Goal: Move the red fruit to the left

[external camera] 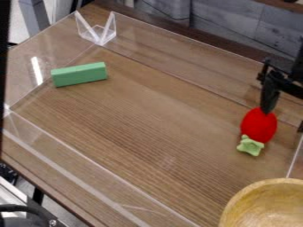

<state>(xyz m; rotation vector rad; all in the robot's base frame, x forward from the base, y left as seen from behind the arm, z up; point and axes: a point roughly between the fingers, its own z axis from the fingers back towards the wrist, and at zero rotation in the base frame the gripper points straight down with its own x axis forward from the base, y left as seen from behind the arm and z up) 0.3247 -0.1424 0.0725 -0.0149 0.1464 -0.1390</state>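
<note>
The red fruit (260,124) lies on the wooden table at the far right, its pale green cap (250,146) pointing toward the front. My gripper (284,103) hangs directly above and just behind it, pointing down, partly cut off by the right edge of the view. Its left finger (270,92) ends close to the fruit's top; whether it touches I cannot tell. The jaws stand open with nothing between them.
A green rectangular block (80,74) lies at the left. Clear acrylic walls (48,133) ring the table, with a clear folded stand (97,31) at the back. A wooden bowl (270,206) sits at the front right corner.
</note>
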